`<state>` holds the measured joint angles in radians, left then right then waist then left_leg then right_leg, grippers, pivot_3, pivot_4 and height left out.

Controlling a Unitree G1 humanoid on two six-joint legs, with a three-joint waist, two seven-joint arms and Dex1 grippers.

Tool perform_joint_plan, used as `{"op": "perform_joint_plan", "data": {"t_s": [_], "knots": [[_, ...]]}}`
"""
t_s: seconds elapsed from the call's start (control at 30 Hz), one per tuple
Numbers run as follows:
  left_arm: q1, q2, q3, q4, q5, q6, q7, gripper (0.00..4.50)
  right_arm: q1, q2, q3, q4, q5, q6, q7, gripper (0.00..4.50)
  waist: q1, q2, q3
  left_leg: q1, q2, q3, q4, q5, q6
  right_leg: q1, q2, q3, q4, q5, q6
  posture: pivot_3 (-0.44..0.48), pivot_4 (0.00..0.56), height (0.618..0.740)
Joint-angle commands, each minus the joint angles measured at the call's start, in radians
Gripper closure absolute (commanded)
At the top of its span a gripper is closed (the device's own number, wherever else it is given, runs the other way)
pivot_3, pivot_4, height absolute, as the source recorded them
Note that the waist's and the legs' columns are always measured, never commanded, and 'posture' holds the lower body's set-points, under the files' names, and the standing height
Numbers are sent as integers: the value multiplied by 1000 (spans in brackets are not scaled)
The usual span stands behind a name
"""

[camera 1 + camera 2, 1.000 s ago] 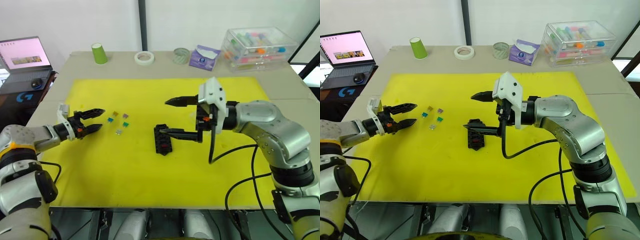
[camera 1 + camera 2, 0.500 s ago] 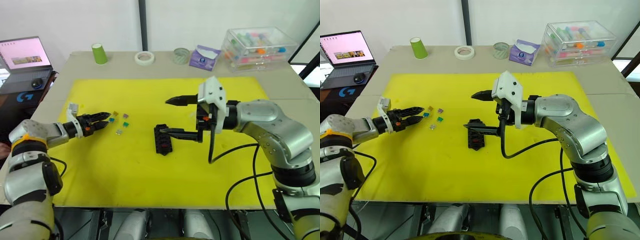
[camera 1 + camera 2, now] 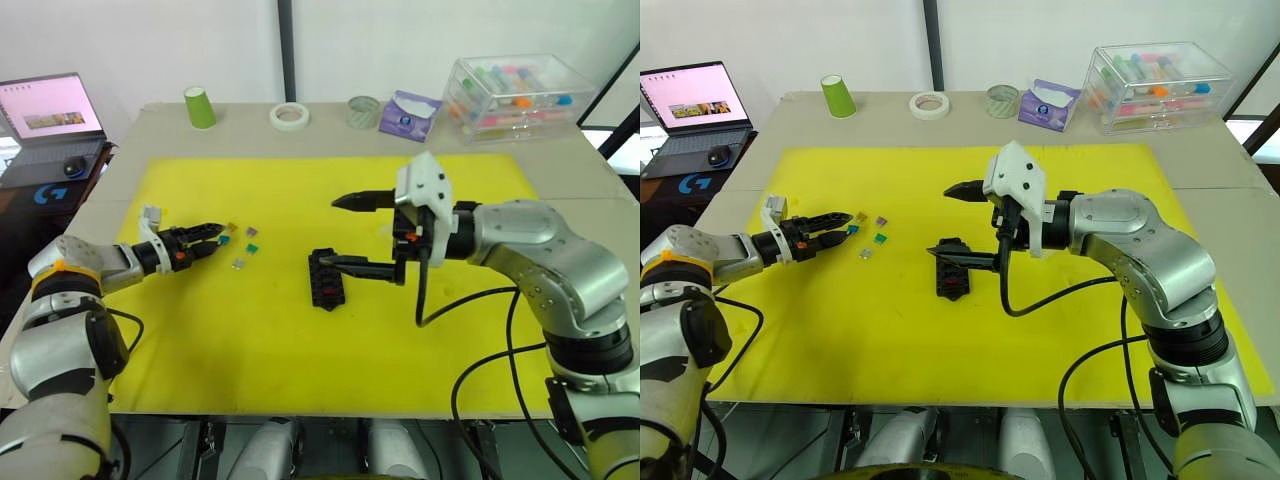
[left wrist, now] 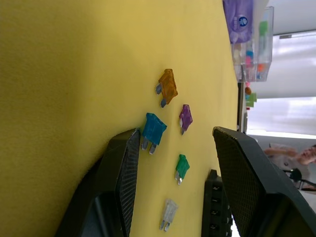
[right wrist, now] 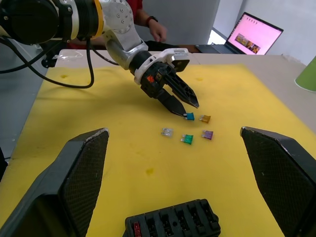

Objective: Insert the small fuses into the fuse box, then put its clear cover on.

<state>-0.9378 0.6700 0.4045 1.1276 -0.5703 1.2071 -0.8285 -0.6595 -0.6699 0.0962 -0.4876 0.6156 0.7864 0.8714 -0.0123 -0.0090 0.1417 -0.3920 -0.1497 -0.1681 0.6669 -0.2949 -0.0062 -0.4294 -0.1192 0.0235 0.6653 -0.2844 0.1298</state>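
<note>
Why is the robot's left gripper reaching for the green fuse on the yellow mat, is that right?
Not quite. The left gripper is open around the blue fuse on the yellow mat, as the left wrist view shows; the green fuse lies apart from it.

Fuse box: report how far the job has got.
Done: one red fuse sits in the fuse box. In hand: the left hand, open, is at the blue fuse. Left: orange, purple, green and clear fuses lie loose on the mat; the cover is not yet on. The right hand is open over the box.
</note>
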Motion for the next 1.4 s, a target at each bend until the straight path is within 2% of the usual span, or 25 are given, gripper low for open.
{"op": "perform_joint_plan", "data": {"t_s": [0.03, 0.07, 0.2, 0.23, 0.33, 0.37, 0.67, 0.83, 0.97, 1.13, 1.27, 1.4], "knots": [[-5, -5, -21, 25, 36, -15, -10, 2016, -22, -15, -32, -37, 16, -3, -1, 0, 0, 0, 0, 0, 0, 0, 0, 0, 0, 0, 0, 0, 0, 0, 0, 0, 150, 740], [-9, -5, -21, 28, 39, -18, -14, 2016, -20, -17, -33, -40, 17, -1, -2, 0, 1, 0, 0, 0, 0, 0, 0, 0, 0, 0, 0, 0, 0, 0, 0, 0, 150, 740], [-11, -3, -18, 42, 55, -26, -12, 2801, -13, -18, -38, -52, 24, 9, -13, 0, -1, 0, 0, 0, 0, 0, 0, 0, 0, 0, 0, 0, 0, 0, 0, 0, 150, 740], [-10, -3, -17, 44, 60, -27, -12, 3296, -12, -17, -39, -55, 26, 12, -16, 0, -2, 0, 0, 0, 0, 0, 0, 0, 0, 0, 0, 0, 0, 0, 0, 0, 150, 740], [-4, -12, -11, 55, 70, -43, 5, 4271, -11, -16, -39, -60, 32, 19, -27, 0, -4, 0, 0, 0, 0, 0, 0, 0, 0, 0, 0, 0, 0, 0, 0, 0, 150, 740], [-3, -14, -11, 57, 73, -45, 8, 4469, -12, -16, -39, -61, 34, 20, -31, 0, -4, 0, 0, 0, 0, 0, 0, 0, 0, 0, 0, 0, 0, 0, 0, 0, 150, 740], [3, -20, -5, 47, 75, -41, 0, 4469, -1, -24, -41, -68, 48, 26, -40, 0, -1, 0, 0, 0, 0, 0, 0, 0, 0, 0, 0, 0, 1, 0, 0, 0, 150, 740], [13, 28, -27, -58, 42, 51, -103, 4469, 1, -31, -53, -55, 61, 33, -36, 0, -7, 0, 0, 0, 0, 0, 0, 0, 0, 0, 0, 0, 1, 0, 0, 0, 150, 740], [104, 77, -35, -337, -67, 214, -198, 4469, 11, -41, -87, -44, 92, 57, -36, 0, -12, 0, 0, 0, 0, 0, -1, 0, 0, -2, 0, 1, 1, 0, 0, 0, 150, 740], [182, 73, 49, -644, -205, 334, -180, 4469, 10, -51, -142, -26, 169, 117, -42, 0, -7, 0, 0, -1, 1, 0, 0, 0, 0, -1, 0, 1, 0, 0, 0, 0, 150, 740], [260, 9, 118, -1028, -359, 311, -171, 4469, 8, -68, -183, 25, 241, 169, -23, 0, 0, 0, 0, -1, 1, 0, 0, 0, 0, 0, -1, 1, 0, 0, 0, 0, 150, 740], [283, -93, 138, -1224, -464, 284, -106, 4469, -43, -16, -235, 90, 388, 272, -70, 0, -1, 0, 0, -1, 1, 0, 0, 0, 0, 1, -1, 1, -3, 0, 0, 0, 150, 740]]}}
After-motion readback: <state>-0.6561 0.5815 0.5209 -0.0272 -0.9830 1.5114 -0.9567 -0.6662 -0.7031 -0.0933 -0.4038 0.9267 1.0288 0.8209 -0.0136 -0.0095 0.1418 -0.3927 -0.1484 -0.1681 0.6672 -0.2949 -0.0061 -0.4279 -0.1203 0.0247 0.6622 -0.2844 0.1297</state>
